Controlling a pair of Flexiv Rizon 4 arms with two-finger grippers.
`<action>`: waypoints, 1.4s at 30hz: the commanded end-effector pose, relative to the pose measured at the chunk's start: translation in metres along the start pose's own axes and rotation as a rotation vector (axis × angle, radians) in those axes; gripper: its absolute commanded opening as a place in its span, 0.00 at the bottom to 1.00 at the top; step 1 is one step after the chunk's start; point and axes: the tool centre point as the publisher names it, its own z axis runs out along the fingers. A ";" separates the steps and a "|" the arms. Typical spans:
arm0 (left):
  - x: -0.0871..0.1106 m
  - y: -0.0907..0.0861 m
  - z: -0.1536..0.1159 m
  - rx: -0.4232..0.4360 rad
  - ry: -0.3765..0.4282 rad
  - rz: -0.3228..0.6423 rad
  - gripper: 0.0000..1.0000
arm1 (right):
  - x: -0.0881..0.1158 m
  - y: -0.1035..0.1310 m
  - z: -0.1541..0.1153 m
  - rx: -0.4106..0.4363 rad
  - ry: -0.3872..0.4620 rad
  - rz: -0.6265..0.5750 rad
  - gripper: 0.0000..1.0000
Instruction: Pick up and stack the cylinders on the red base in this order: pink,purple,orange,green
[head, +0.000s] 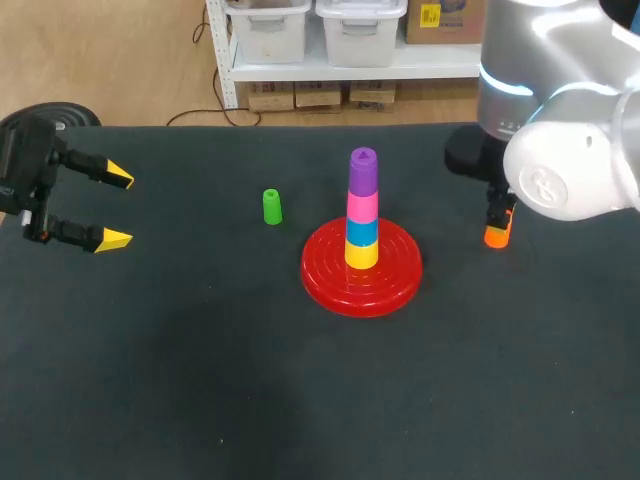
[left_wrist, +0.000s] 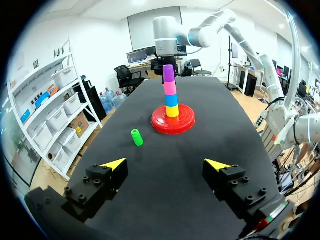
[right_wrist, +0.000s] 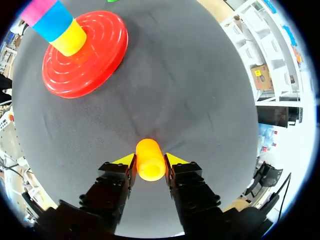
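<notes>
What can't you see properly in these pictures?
- Head view: the right arm hides most of the right gripper. Only the black fingers and the orange cylinder peek out below it.
- Right wrist view: the black rim cuts the stack off at the pink cylinder, so the purple cylinder is out of sight there.
- Any view: exactly how high the orange cylinder is lifted cannot be told.
</notes>
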 end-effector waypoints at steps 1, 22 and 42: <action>0.001 -0.001 0.000 -0.004 -0.002 0.003 1.00 | 0.001 0.008 -0.030 0.037 -0.007 -0.015 0.00; 0.001 -0.001 0.000 -0.004 -0.002 0.003 1.00 | -0.052 0.023 -0.177 0.205 -0.098 -0.188 0.00; 0.001 -0.001 0.000 -0.004 -0.002 0.003 1.00 | -0.105 0.063 -0.218 0.228 -0.077 -0.381 0.00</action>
